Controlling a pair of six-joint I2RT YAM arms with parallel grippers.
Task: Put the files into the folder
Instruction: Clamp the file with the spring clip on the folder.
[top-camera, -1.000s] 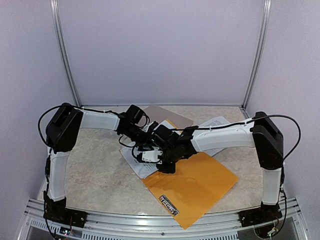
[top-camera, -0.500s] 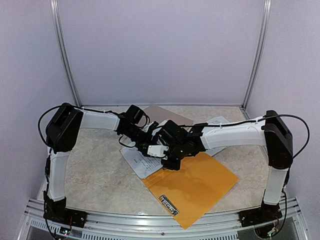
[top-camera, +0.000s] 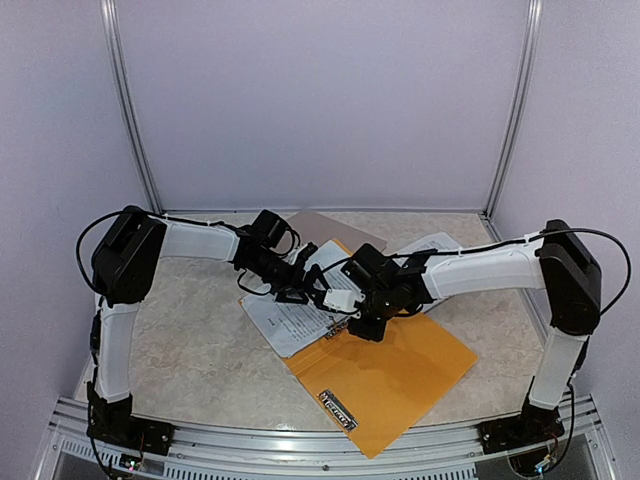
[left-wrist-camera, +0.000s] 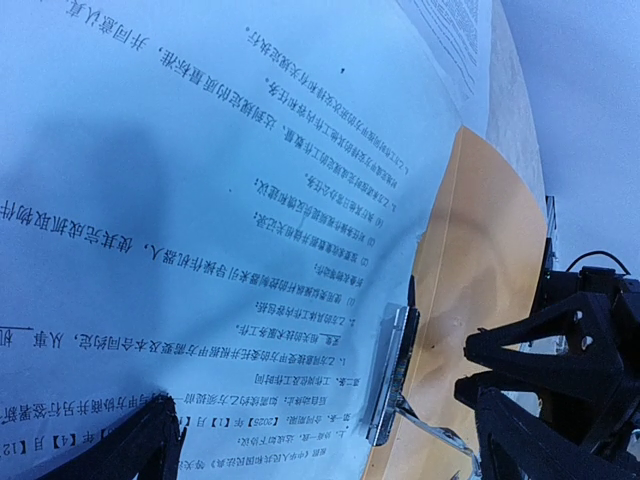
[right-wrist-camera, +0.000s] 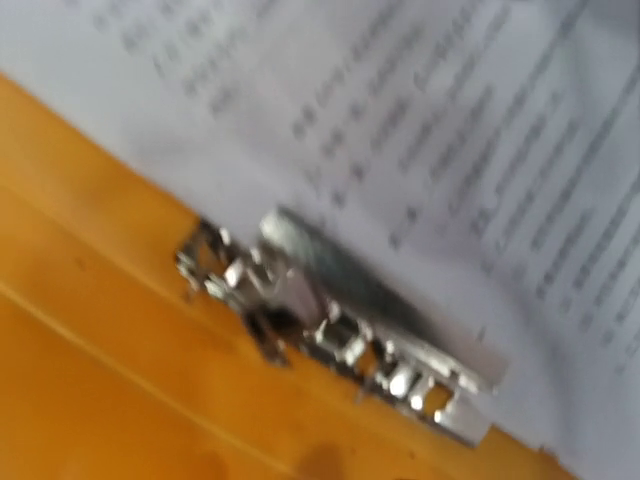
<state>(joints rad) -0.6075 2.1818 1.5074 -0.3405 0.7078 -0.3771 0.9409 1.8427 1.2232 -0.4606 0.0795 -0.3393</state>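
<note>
The orange folder (top-camera: 400, 365) lies flat, mid-table and a little toward my right arm, one corner pointing at the near edge. A stack of printed sheets (top-camera: 285, 318) rests on its open left cover. Another sheet (top-camera: 437, 244) lies well apart, behind the right forearm.

Both arms meet over that cover. My left gripper (left-wrist-camera: 320, 390) hangs low over the stack with its jaws spread as wide as they go, holding nothing. My right gripper (top-camera: 364, 326) is down at the folder's spine. Its fingers don't appear in its own camera, but they are about a third open and still opening; I can't tell whether they hold anything.

A small metal clip (right-wrist-camera: 370, 335) sits where paper meets folder, and its bar seems to lie on the top sheet. I judge the step is seating the sheets under that clip. To do it well, I'd pin the stack flat with the left and keep its edge square to the spine. Thin paper buckles if pushed from one corner.

The table (top-camera: 190, 350) is pale and stone-patterned. A brown clipboard (top-camera: 345, 230) lies at the back, and plain lilac walls (top-camera: 320, 100) close in the space.
</note>
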